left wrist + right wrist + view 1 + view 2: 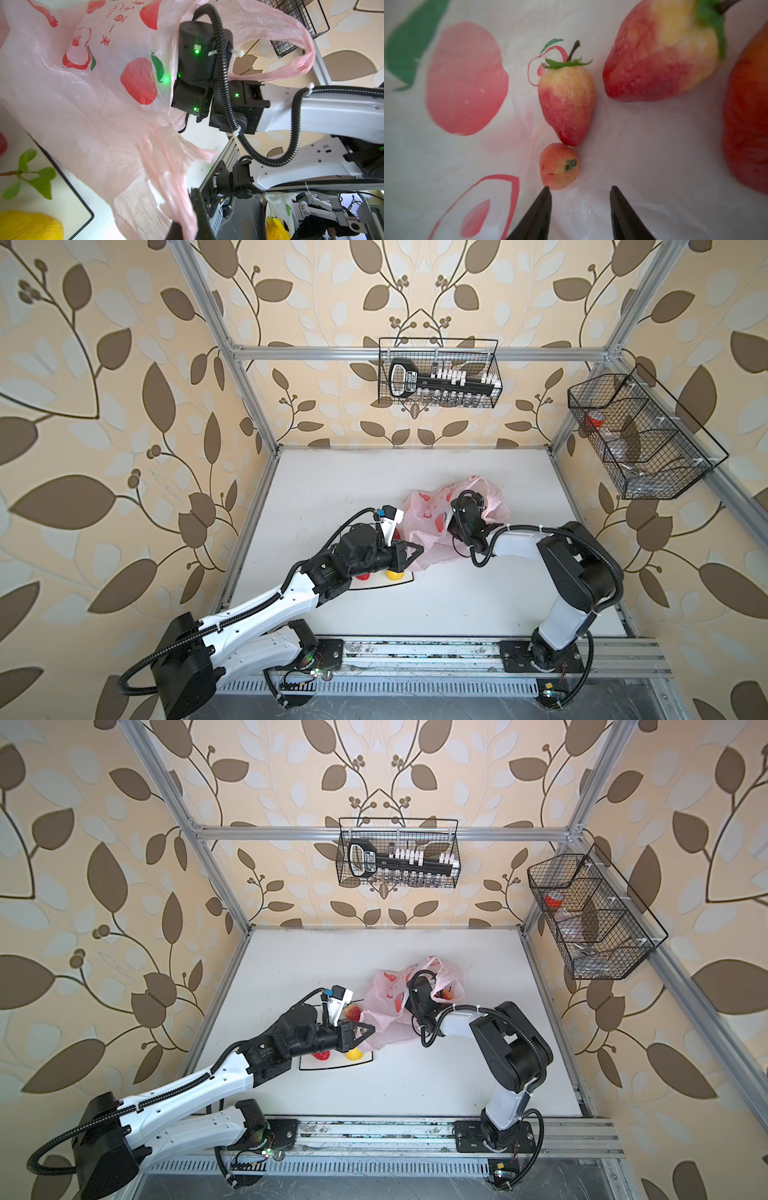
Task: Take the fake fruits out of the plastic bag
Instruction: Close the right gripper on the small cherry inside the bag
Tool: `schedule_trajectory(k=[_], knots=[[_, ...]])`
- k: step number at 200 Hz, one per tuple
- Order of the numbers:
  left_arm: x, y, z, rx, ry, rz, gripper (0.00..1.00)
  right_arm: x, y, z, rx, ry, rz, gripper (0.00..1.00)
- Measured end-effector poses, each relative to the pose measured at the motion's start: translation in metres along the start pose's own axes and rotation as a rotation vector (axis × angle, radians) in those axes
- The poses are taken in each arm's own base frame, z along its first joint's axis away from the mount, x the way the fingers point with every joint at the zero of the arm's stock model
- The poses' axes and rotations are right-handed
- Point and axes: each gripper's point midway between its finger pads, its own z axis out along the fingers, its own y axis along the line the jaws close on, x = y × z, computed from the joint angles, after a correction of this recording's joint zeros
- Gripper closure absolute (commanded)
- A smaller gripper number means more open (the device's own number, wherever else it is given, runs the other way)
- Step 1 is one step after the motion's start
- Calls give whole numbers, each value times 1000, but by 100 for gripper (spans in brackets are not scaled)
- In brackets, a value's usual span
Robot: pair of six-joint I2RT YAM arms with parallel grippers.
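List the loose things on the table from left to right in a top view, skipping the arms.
Red fruit → yellow pear, with a larger red fruit behind it → plastic bag. The plate beneath the three fruits spans them all, so it is left out.

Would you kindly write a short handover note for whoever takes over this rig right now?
Left end effector: shut on the plastic bag's edge.
Right end effector: open, empty, inside the bag.
Done: yellow pear and two red fruits lie on the plate.
Left: at least four fake fruits in the bag; the smallest sits nearest the right end effector.
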Motion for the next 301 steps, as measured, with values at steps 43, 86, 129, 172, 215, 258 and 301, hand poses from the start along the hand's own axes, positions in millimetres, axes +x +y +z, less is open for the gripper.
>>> schedule_trajectory(k=[43,86,129,172,215,258,301], knots=[[-1,-2,-2,6,-6,2,100,-4,4,10,-16,-15,10,57],[-3,-6,-5,15,-15,7,100,-14,13,21,-47,-38,28,56],[-4,-7,-6,20,-19,5,100,-21,15,32,-63,-53,51,63],[-4,-8,-8,23,-21,5,100,-28,18,48,-78,-64,79,77],[-7,-11,-11,25,-35,7,100,-30,22,48,-98,-65,85,92],[-10,-4,-12,-8,-57,-6,100,-33,22,34,-117,-74,69,97],[-15,7,-12,-68,-95,-41,100,-40,22,-2,-155,-94,48,97]])
